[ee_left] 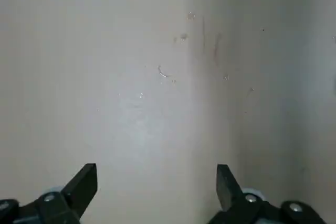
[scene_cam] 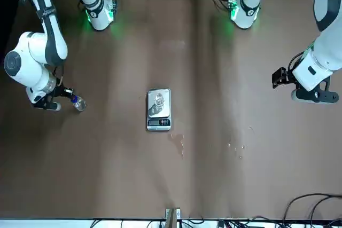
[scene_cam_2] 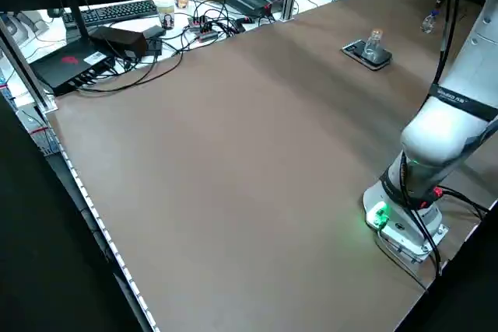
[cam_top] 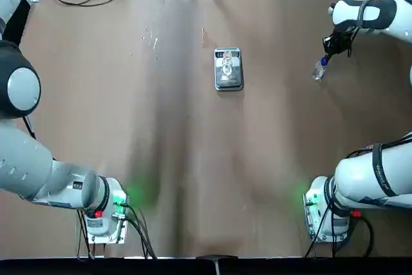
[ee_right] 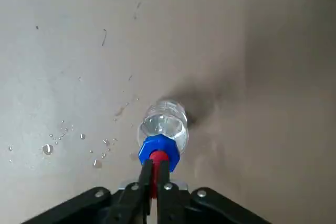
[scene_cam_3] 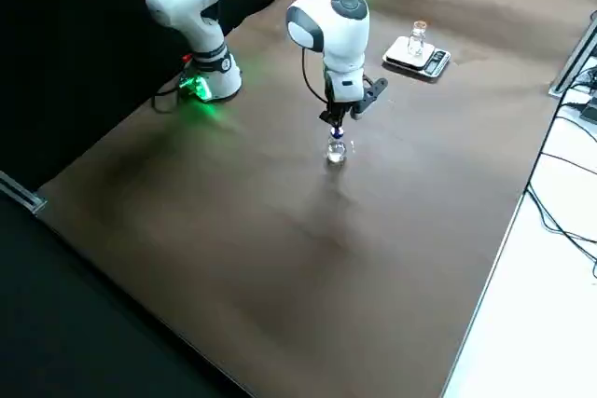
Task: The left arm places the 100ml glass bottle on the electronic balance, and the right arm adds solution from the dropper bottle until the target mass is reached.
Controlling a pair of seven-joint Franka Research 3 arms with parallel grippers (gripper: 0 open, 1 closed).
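Standing upright on the small flat silver-grey balance (scene_cam: 159, 128), near the middle of the table, the plain colourless glass bottle (scene_cam_3: 417, 39) is already where the task wants it. Its smooth wall looks rigid, slippery and breakable, and so narrow a vessel would probably tip at a sideways knock; if it must be moved, a light, level hold around the body seems best.

Well apart from it, on the robot's right side, is the small clear dropper bottle with a blue collar and red dropper top (ee_right: 164, 123). The black right gripper (ee_right: 156, 165) has its two fingers closed around the red top, with the bottle's body pointing away from them. That top is likely soft rubber: enough grip to carry the bottle, yet a harder squeeze could push liquid out early or let the heavier glass end swing. The stiff collar would give a surer hold for carrying, the bulb being better kept for dosing.

Over the robot's left side of the table, the black left gripper (ee_left: 157, 170) has its fingers spread wide with nothing between them. Next, I judge, the right arm should bring the dropper across to the open bottle, keeping clear of its rim, and dose gently. Loose droplets (ee_right: 48, 149) lie on the brown tabletop (cam_top: 161, 159).
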